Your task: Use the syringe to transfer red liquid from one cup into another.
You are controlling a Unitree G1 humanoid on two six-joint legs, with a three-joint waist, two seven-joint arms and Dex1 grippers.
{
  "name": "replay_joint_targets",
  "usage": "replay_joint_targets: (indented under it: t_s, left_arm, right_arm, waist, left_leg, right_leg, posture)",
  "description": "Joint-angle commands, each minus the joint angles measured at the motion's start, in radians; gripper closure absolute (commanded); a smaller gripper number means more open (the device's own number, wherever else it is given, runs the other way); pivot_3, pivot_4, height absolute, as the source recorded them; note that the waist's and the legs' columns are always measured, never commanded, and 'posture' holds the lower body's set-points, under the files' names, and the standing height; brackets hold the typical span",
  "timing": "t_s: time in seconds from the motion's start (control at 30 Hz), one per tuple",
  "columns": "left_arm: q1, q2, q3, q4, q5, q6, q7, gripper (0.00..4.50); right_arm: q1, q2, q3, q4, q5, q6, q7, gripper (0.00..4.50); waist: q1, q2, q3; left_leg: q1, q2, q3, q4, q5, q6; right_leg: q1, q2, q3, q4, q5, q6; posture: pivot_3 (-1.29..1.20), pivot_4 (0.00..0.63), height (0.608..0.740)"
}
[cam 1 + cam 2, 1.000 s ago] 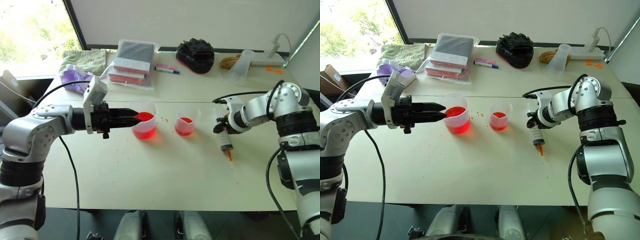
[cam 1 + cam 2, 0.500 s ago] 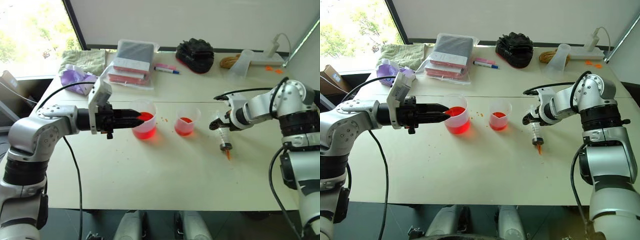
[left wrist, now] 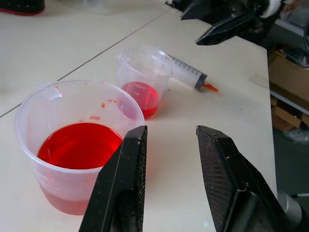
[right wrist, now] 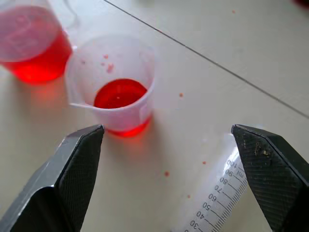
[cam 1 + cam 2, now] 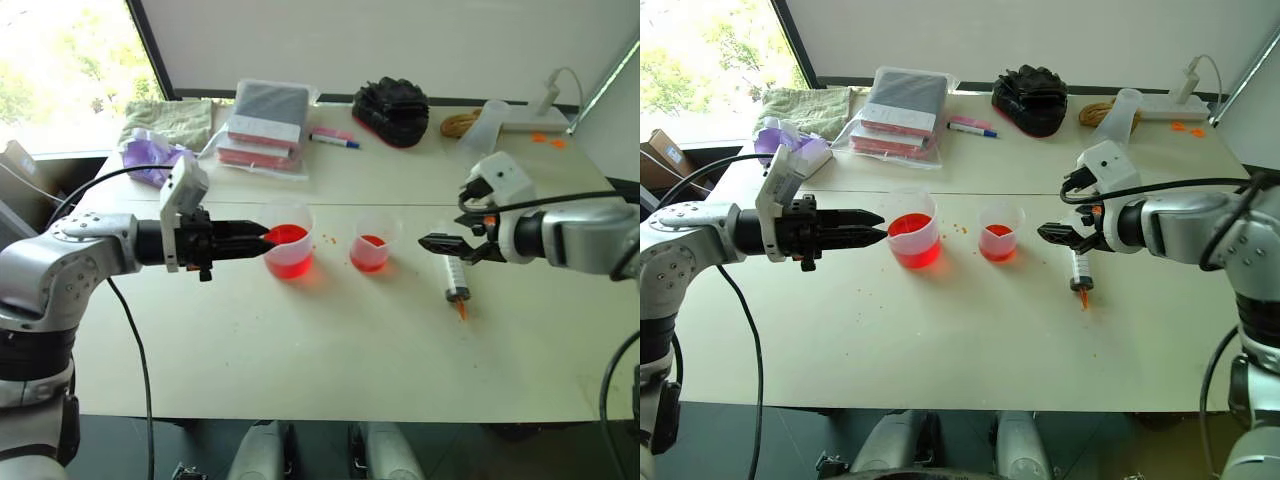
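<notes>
The syringe (image 5: 455, 281) lies flat on the table, orange tip toward the near edge, free of both grippers. My right gripper (image 5: 432, 243) hovers just above its plunger end, open wide with nothing between the fingers (image 4: 77, 164). The smaller cup (image 5: 372, 245) holds a little red liquid (image 4: 119, 93) and stands left of the syringe. The larger cup (image 5: 290, 250) is about a third full of red liquid (image 3: 79, 145). My left gripper (image 5: 878, 232) points level at the larger cup's left side, open, its gap empty in the left wrist view.
Along the table's back edge lie a pink-and-blue marker (image 5: 333, 138), stacked packets (image 5: 265, 125), a black bundle (image 5: 390, 108), a frosted beaker (image 5: 482, 128) and a green towel (image 5: 170, 120). Small orange drips (image 5: 960, 228) speckle the table near the cups.
My right gripper opened and let go of the syringe, which now lies on the table. That gripper then turned its jaws toward the cups. The left arm shifted slightly left, away from the larger cup.
</notes>
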Motion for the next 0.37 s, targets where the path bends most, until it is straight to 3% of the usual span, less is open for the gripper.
replay_joint_targets:
  t_s: [0.03,0.37]
  left_arm:
    - [0.002,0.019,0.056,-0.027,-0.027,0.006,0.015,2.83]
    - [0.044,0.040,0.085,-0.059,-0.048,0.006,0.028,2.83]
  right_arm:
    - [0.099,-0.020,-0.121,-0.125,-0.021,-0.134,0.137,0.10]
    - [0.359,-0.131,-0.216,-0.173,-0.136,-0.306,0.441,0.10]
  waist:
    - [0.000,0.000,0.000]
    - [0.001,0.000,0.000]
  left_leg:
    - [0.000,0.000,0.000,0.000,0.000,0.000]
    - [0.002,0.000,0.000,0.000,0.000,0.000]
  right_leg:
    - [0.000,0.000,0.000,0.000,0.000,0.000]
    - [0.002,-0.001,0.000,0.000,0.000,0.000]
  posture:
    - [0.00,0.150,0.740]
    - [0.00,0.150,0.740]
